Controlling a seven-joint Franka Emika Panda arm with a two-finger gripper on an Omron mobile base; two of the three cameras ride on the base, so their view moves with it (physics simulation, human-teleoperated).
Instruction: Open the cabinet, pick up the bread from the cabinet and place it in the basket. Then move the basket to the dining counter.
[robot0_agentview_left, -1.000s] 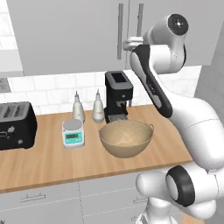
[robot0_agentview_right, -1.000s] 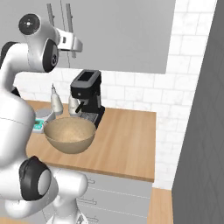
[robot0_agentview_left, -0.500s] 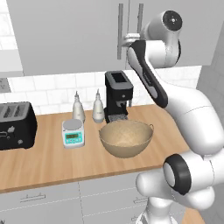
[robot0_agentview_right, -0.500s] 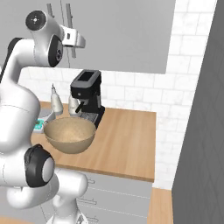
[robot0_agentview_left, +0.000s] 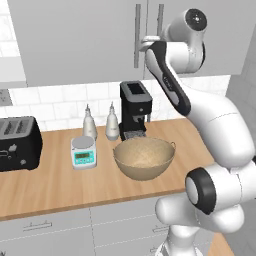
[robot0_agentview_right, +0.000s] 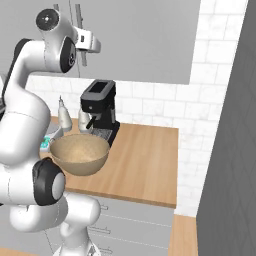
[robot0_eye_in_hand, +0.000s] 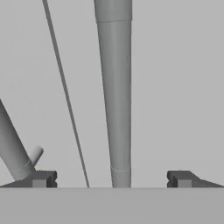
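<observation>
Stood at the first step: opening the cabinet (robot0_agentview_left: 75, 40), both flat doors shut. Hand (robot0_eye_in_hand: 111, 179) raised to the door handles, spread fully wide and holding nothing, dark fingertips (robot0_eye_in_hand: 40, 178) set either side of one vertical bar handle (robot0_eye_in_hand: 114, 96), bar between them but not yet pinched. Second handle (robot0_eye_in_hand: 13, 148) crossed the lower corner of the hand view, with the thin seam between the doors running between the two bars. Seen from the left base view, hand (robot0_agentview_left: 148, 42) sat at the pair of handles near the cabinet's middle. Bread presumably behind the shut doors, hidden. Basket (robot0_agentview_left: 144, 158) rested on the wood counter (robot0_agentview_left: 45, 185) just in front of the black coffee machine (robot0_agentview_left: 135, 107), apparently holding nothing, with two bottles (robot0_agentview_left: 112, 122) and a small scale (robot0_agentview_left: 83, 151) to its side and a black toaster (robot0_agentview_left: 19, 142) further off. Next move judged to call for closing on the bar, then pulling outward along the door's swing.
</observation>
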